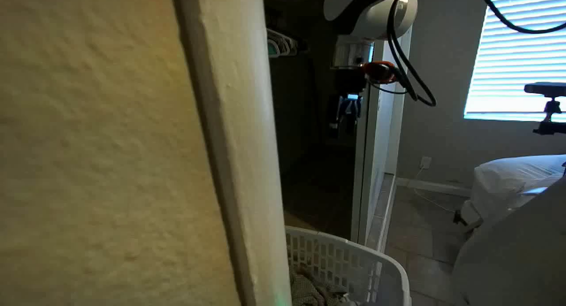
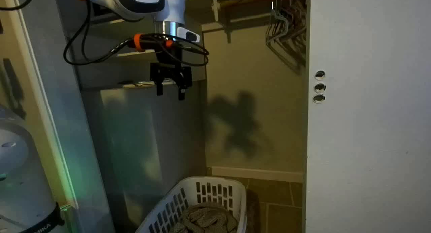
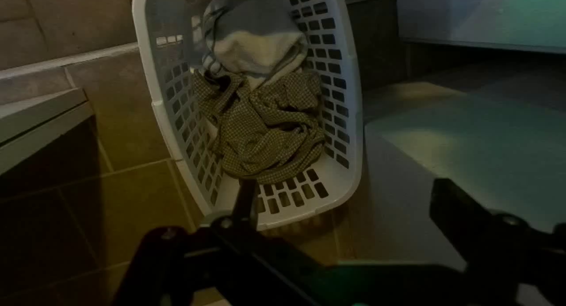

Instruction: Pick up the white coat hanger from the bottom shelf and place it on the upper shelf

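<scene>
End effector [image 2: 170,94]: 1, spread apart
Hanging hangers [image 2: 285,22]: several, overlapping
Round door fittings [image 2: 320,87]: 3
White coat hanger: can't confirm; thin pale item [image 2: 146,82] on low shelf [image 2: 101,88] unclear
Basket [image 3: 338,182]: 1, holds checked cloth [image 3: 274,138], pale cloth [image 3: 256,43]

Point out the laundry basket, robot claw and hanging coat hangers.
Laundry basket [image 3: 355,98]: in the wrist view, its side rim.
Gripper claw [image 2: 170,93]: in an exterior view, midway between its fingertips.
Coat hangers [image 2: 286,24]: in an exterior view, one pale hanger's frame.
</scene>
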